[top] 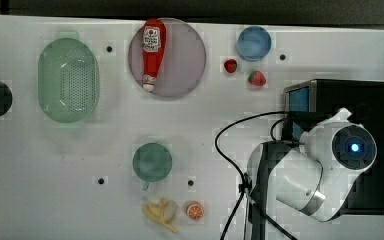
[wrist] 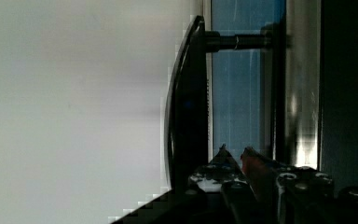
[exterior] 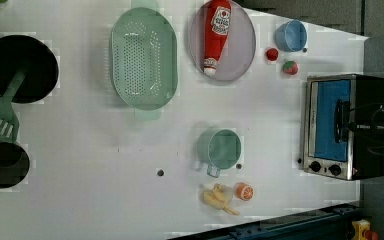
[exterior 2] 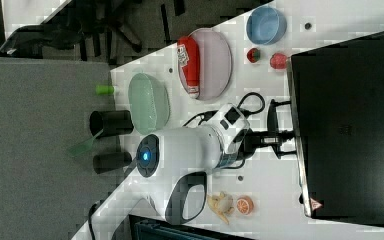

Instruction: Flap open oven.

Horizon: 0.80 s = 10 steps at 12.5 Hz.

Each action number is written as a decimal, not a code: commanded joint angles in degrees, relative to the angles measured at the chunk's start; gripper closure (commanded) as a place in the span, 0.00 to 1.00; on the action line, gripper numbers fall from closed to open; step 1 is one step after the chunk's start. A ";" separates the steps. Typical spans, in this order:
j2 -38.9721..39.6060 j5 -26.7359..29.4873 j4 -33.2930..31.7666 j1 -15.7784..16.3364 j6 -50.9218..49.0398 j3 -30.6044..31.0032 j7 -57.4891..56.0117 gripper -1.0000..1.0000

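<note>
The oven (top: 350, 95) is a black box with a silver front frame at the top view's right, and its blue glass door (exterior: 332, 117) stands closed. A black bar handle (exterior: 339, 120) runs across the door. My gripper (exterior: 349, 125) reaches in at that handle from above. In the wrist view the handle (wrist: 189, 102) passes beside my gripper (wrist: 234, 154). Both fingertips (wrist: 222, 151) sit in the gap between bar and glass (wrist: 235, 93), nearly together, with nothing between them. The right view has my gripper (exterior 2: 289, 136) against the oven's (exterior 2: 350, 125) front edge.
Two strawberries (top: 256, 78) lie just beyond the oven, near a blue bowl (top: 254, 43). A green cup (top: 152, 162), banana (top: 161, 212) and orange slice (top: 194, 210) lie on the table before the oven. A ketchup bottle (top: 152, 52) on a plate and a green colander (top: 68, 80) lie further off. My black cable (top: 220, 140) loops beside the arm.
</note>
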 commanded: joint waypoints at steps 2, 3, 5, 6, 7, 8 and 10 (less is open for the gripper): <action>0.97 -2.40 0.08 1.91 1.91 0.87 -0.28 0.83; 1.29 -4.85 -0.06 2.61 1.92 1.24 2.15 0.83; 2.27 -10.63 -0.52 4.09 1.92 2.34 9.93 0.83; 2.98 -13.84 -0.64 4.86 1.84 3.08 14.38 0.83; 3.88 -16.96 -0.65 5.65 1.77 3.84 18.58 0.83; 4.84 -20.08 -0.65 6.47 1.63 4.56 22.51 0.83; 6.84 -26.08 -0.64 8.32 0.58 5.82 30.11 0.83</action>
